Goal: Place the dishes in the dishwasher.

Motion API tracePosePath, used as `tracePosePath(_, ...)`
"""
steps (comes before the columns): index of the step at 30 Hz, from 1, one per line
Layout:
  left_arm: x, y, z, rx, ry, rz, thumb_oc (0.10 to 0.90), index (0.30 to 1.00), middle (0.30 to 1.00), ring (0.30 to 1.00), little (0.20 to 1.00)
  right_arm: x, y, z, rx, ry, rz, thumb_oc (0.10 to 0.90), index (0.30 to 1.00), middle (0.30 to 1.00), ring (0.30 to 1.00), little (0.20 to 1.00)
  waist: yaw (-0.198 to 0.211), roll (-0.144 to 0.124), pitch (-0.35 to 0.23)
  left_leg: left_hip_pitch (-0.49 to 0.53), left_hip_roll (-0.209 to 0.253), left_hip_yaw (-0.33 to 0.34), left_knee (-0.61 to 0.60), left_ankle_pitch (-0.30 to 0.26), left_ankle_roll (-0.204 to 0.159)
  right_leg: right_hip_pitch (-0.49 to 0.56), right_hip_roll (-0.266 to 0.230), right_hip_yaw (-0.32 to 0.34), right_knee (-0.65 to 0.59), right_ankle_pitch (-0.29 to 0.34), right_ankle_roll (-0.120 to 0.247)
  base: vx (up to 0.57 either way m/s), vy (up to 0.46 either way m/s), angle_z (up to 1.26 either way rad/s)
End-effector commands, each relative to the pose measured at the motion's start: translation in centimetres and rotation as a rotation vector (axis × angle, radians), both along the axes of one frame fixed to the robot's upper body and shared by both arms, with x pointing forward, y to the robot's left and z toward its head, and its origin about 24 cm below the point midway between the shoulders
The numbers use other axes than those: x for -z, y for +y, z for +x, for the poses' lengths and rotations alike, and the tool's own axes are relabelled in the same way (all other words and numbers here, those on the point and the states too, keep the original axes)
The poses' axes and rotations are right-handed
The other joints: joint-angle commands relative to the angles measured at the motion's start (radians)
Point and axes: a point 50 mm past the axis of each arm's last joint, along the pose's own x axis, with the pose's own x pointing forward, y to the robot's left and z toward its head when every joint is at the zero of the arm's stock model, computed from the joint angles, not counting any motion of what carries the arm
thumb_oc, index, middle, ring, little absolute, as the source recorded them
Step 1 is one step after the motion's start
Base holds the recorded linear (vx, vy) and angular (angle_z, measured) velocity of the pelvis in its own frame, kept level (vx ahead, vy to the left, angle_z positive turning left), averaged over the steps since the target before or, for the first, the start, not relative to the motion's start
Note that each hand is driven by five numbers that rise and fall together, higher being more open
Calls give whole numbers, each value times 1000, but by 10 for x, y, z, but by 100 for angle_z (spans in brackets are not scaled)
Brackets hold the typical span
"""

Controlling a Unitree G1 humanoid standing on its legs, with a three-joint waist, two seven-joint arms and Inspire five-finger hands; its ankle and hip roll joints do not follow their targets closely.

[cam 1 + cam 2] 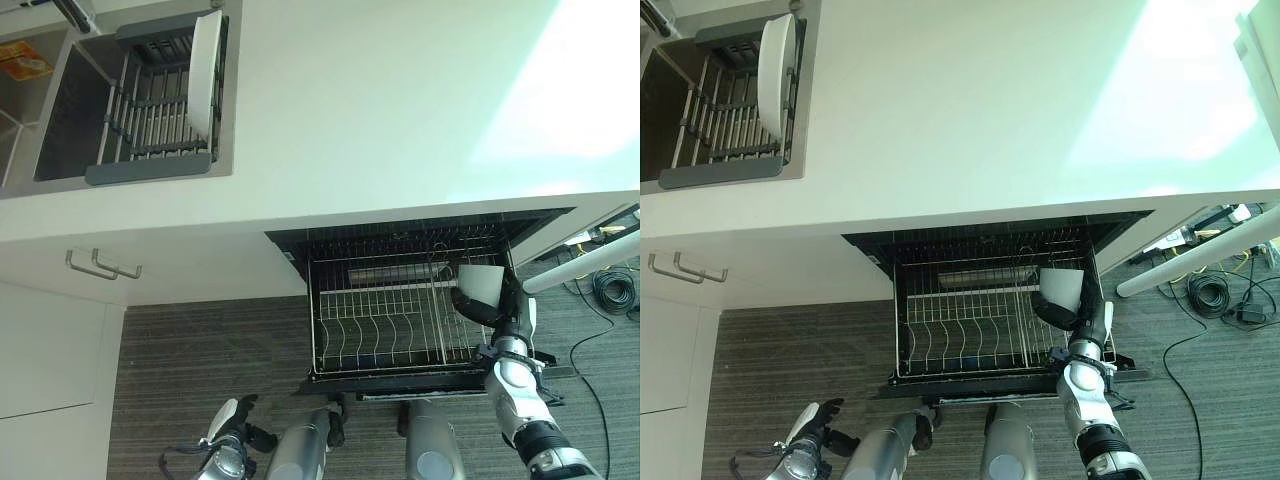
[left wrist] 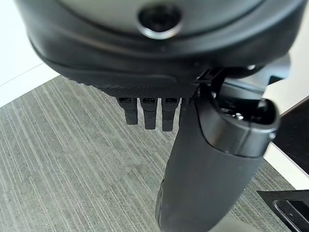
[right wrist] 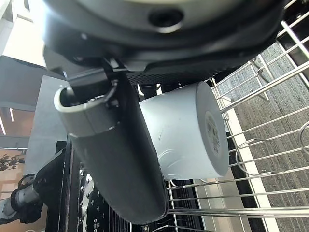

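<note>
**Desk editor:** What does the right robot hand (image 1: 478, 305) have?

**Photographer:** A white cup (image 3: 186, 130). The fingers and thumb are curled round it, and the cup lies on its side in the grasp, its flat base turned outward. The robot hand holds it over the right end of the dishwasher rack (image 1: 385, 330), a pulled-out wire basket with rows of upright tines.

**Desk editor:** Is the cup down on the wires?

**Photographer:** I cannot tell; it is at the rack's right edge, close above the tines.

**Desk editor:** And the left robot hand (image 1: 232, 425)?

**Photographer:** Low at the near left, over the grey striped carpet (image 2: 72, 159), well apart from the rack. Its fingers (image 2: 147, 113) hang loosely curled with nothing in them.

**Desk editor:** What lies farther out?

**Photographer:** The pale desk (image 1: 400, 100) runs above the open dishwasher. At its far left a steel sink (image 1: 60, 120) holds a grey drying rack (image 1: 150, 110), and one white plate (image 1: 205, 70) stands on edge at that rack's right side. Two metal handles (image 1: 100, 265) sit on the cabinet front below the sink.
</note>
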Motion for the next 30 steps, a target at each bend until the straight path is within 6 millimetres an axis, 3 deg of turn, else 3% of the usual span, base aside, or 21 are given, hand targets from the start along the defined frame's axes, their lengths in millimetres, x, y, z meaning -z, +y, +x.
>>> tracePosePath(1, 7, 3, -24, -80, 31, 14, 800, 900, 900, 900, 900, -12, -33, -17, 50, -8, -170, 800, 900, 900, 900, 900, -16, 25, -41, 37, 87, 26, 120, -201, -85, -1, 38, 65, -29, -78, 29, 0, 0, 0)
tracePosePath(13, 5, 11, -24, -98, 27, 19, 800, 900, 900, 900, 900, -28, -17, -15, -95, -83, -180, 800, 900, 900, 900, 900, -22, 11, -46, 23, 91, 23, 120, -196, -86, -14, 42, 68, -29, -75, 27, 0, 0, 0)
tracePosePath(21, 5, 13, -28, -97, 37, 19, 800, 900, 900, 900, 900, -50, -10, -13, -139, -191, -302, 800, 900, 900, 900, 900, -24, 9, -53, 21, 95, 19, 120, -195, -89, -10, 43, 66, -29, -79, 28, 0, 0, 0)
tracePosePath(30, 5, 15, -31, -99, 42, 23, 800, 900, 900, 900, 900, -65, -1, -15, -219, -312, -180, 800, 900, 900, 900, 900, -30, 1, -55, 25, 96, 25, 120, -196, -87, -9, 41, 66, -29, -79, 29, 0, 0, 0)
